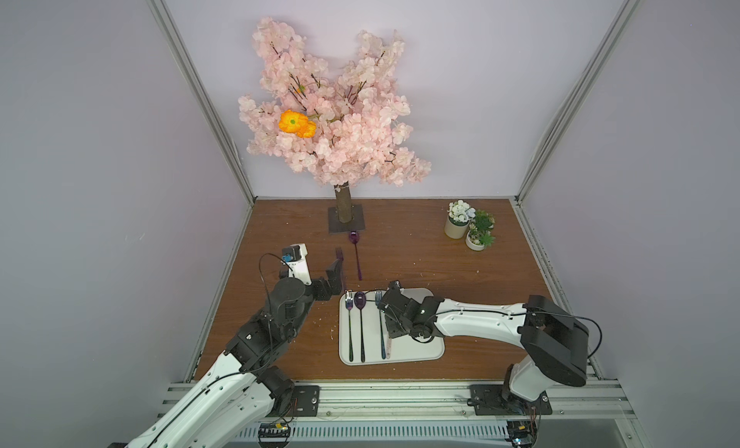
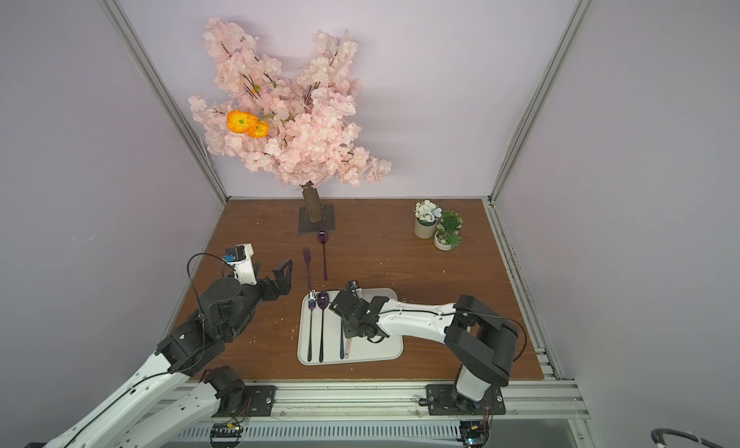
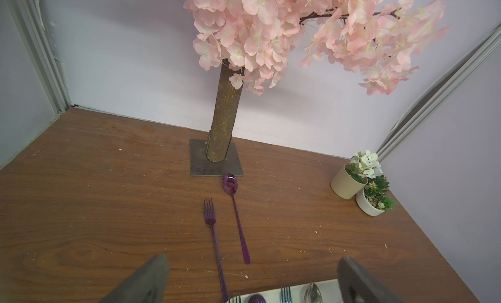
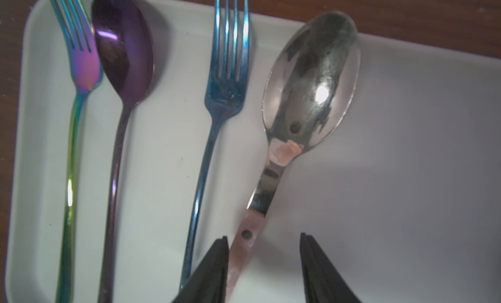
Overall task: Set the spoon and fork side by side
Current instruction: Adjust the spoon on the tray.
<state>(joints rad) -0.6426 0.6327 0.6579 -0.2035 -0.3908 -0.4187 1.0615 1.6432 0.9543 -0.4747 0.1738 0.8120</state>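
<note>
Right fingers parted, spoon handle between, close to one; fork alongside.

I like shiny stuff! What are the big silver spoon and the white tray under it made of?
Silver spoon: likely polished metal; its bowl mirrors the light. The pinkish handle with a rivet may be plastic or wood.
White tray: probably matte plastic; smooth, rounded corners, no glare.
</note>
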